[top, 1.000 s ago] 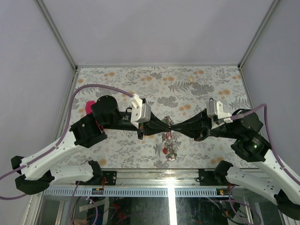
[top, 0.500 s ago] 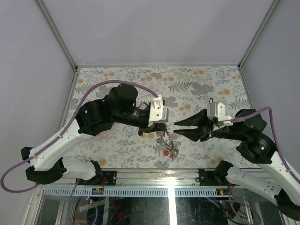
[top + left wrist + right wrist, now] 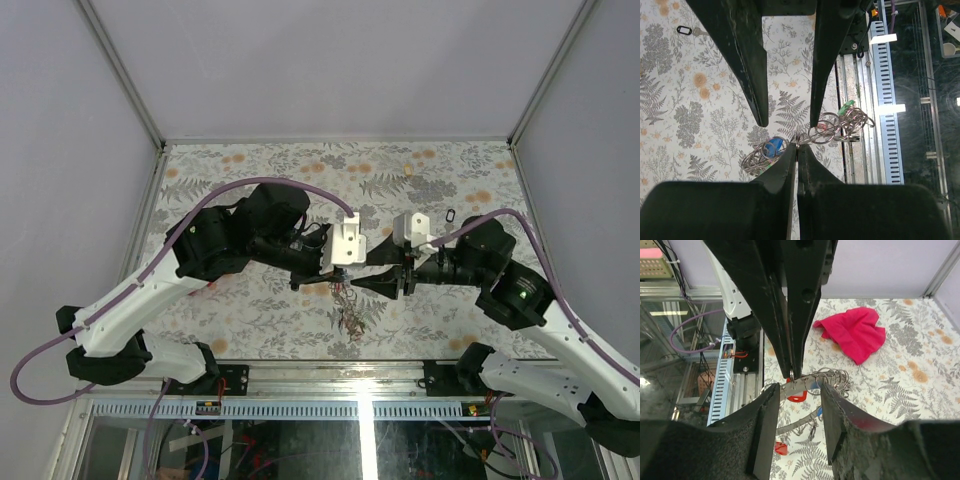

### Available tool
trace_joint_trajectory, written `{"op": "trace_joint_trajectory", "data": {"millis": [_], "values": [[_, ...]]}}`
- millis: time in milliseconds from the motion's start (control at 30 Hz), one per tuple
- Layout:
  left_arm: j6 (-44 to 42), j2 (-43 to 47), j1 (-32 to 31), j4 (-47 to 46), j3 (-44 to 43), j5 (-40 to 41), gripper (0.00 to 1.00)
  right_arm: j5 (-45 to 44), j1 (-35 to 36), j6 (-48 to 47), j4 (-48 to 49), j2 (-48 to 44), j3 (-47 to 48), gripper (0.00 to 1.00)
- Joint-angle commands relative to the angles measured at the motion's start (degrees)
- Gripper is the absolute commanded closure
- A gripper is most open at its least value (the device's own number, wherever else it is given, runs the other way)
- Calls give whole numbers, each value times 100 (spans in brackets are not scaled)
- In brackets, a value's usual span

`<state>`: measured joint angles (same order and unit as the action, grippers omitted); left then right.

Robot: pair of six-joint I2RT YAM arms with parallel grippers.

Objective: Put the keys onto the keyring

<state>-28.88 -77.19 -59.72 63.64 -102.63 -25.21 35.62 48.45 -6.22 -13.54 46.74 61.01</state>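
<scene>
**Bunch lifted in one gripper, at least one key left out**

The flower-patterned table (image 3: 250,170) fills the middle of the overhead view, and the two arms meet at its centre. A magenta cloth (image 3: 852,332) lies crumpled at the upper right of the right wrist view, well apart from the work.

The left gripper (image 3: 797,148) has its jaws pressed together, pinching a wire loop at the top of the bunch. Whether that loop is the keyring (image 3: 797,424) itself or a small split ring on it cannot be told. The right gripper (image 3: 799,387) faces it tip to tip with its fingers spread and nothing between them, straddling the pinch point.

The keys (image 3: 772,147) hang in a tangle around the ring, with blue, green and red tags showing among the loops at the centre of both wrist views.

A loose key (image 3: 684,31) with a black tag lies alone at the upper left of the left wrist view. A tiny cream item (image 3: 408,170) near the far edge may be another.

Most keys look threaded already. The black-tagged one is not, and no key is in hand now.
</scene>
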Motion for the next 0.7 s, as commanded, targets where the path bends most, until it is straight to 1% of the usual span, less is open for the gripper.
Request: {"op": "trace_joint_trajectory", "data": {"millis": [0, 133, 333, 433, 667], "values": [[-77, 12, -65, -106, -321, 89, 100, 210, 27, -57, 309, 69, -53, 57], [-78, -18, -80, -108, -342, 96, 100, 326, 20, 33, 448, 123, -129, 64], [-79, -66, -91, -112, -365, 83, 100, 432, 28, 179, 656, 167, -234, 63], [-83, -77, -98, -114, -373, 80, 100, 463, 30, 206, 714, 200, -265, 66], [-92, -95, -110, -112, -365, 69, 100, 560, 25, 280, 852, 256, -292, 82]]}}
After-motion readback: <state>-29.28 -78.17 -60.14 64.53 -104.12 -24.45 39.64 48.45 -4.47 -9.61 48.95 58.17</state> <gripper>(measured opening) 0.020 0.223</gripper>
